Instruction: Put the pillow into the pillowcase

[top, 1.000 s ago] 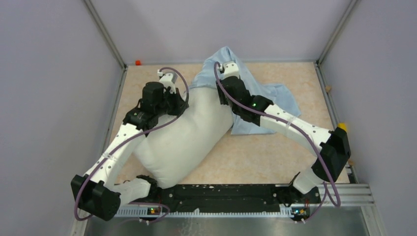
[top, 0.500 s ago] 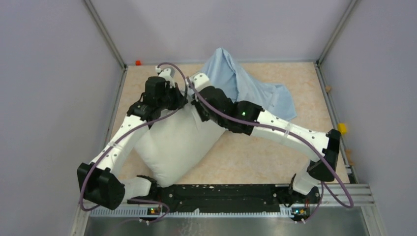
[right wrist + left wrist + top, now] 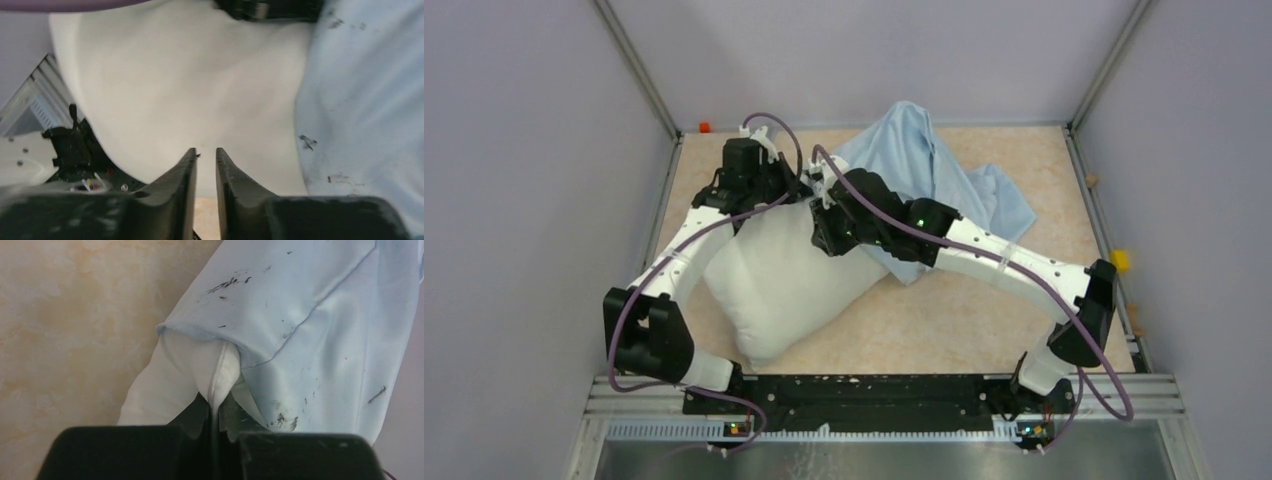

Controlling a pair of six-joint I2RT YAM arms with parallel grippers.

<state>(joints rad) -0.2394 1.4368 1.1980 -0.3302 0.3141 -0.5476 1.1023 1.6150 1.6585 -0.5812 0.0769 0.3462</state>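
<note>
Grey walls (image 3: 524, 200) enclose a mottled beige tabletop (image 3: 984, 320) bearing pillow (image 3: 774, 290) and pillowcase (image 3: 924, 150).

This is a robotics lab test cell, not a lived-in room. Plain grey panels (image 3: 524, 200) wall in a beige marbled tabletop (image 3: 984, 330) from 9 through 12 to 3 o'clock, joined by bare aluminium posts (image 3: 639, 75). At 6 o'clock a black mounting rail (image 3: 874, 395) carries the white-and-black left arm (image 3: 664, 280) and right arm (image 3: 1014, 265), trailing purple cables (image 3: 1104, 385).
</note>
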